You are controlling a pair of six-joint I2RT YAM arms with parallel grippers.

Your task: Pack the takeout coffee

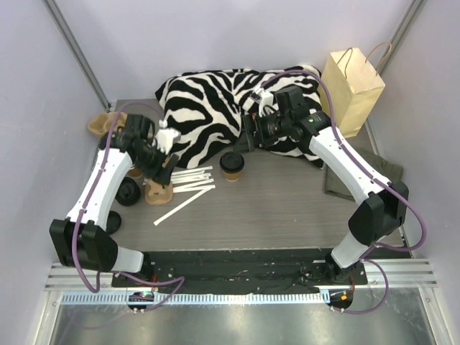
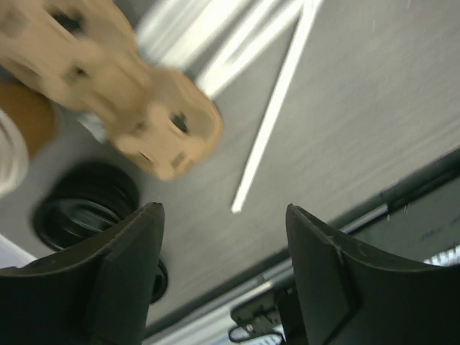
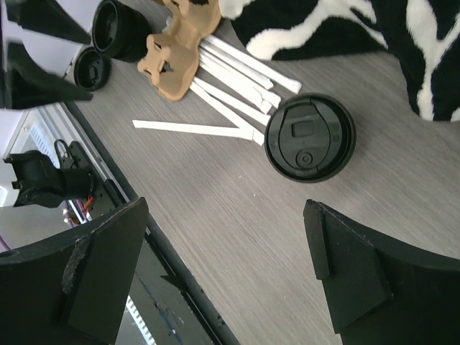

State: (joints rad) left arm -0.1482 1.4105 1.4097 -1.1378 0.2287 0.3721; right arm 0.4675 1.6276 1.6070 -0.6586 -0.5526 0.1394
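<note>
Your right gripper [image 3: 224, 208] hangs spread wide, empty. In its view the takeout coffee [image 3: 309, 136] stands upright on the table [image 3: 402, 180] at two o'clock, beside the zebra cloth [image 3: 359, 29]. Your left gripper [image 2: 223, 215] is parted, empty, with the cardboard carrier [image 2: 144, 122] at eleven o'clock.

Both arms share one build. The left arm [image 1: 97, 188] and the right arm [image 1: 346, 162] have smooth white shells on their long links, joined by chunky black joints [image 1: 85, 243]. A purple cable [image 1: 422, 226] loops loosely along each arm. The left hand [image 2: 223, 215] ends in two matte black, wedge-shaped fingers [image 2: 118, 273]. The right hand [image 3: 224, 208] has the same, with pale scuffs along one finger's inner edge.
</note>
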